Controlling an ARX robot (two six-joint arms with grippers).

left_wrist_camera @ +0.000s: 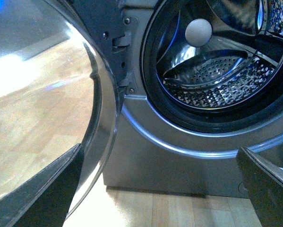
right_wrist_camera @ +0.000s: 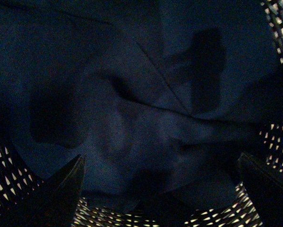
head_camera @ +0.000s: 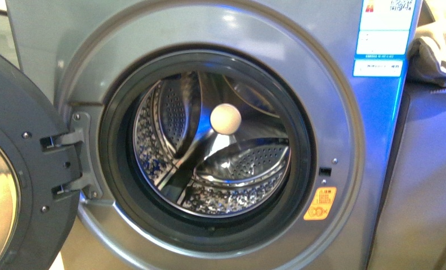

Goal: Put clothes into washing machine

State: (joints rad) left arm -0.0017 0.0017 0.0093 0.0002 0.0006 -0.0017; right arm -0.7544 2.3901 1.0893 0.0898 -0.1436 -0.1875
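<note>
The right gripper [right_wrist_camera: 161, 158] hovers with its jaws spread wide and nothing pinched. The clothes [right_wrist_camera: 132, 104], a crumpled dark navy garment, lie straight ahead of the fingertips and spill across the gap between them. They rest in a mesh-walled basket [right_wrist_camera: 278, 137], whose lit holes show past both fingers. This looks like the pose for a downward grab at the bunched folds in the middle. The left gripper [left_wrist_camera: 159, 147] is also spread and empty. It is held low before the washing machine [head_camera: 373, 129], with the swung-out door [left_wrist_camera: 91, 94] beyond one finger and the porthole beyond the other, probably to leave the opening free. The steel drum [head_camera: 249, 163] inside the dark gasket [head_camera: 111, 146] holds no clothing, only a pale round knob [head_camera: 225, 118] at its back, so loading has not yet begun. A blue-white label [head_camera: 381, 42] on the machine's upper corner and a yellow sticker [head_camera: 320, 203] beside the porthole both carry print, but it is too small and blurred to read. A beige cloth [head_camera: 443, 48] lies on the grey cabinet [head_camera: 423, 180] next to the machine.
</note>
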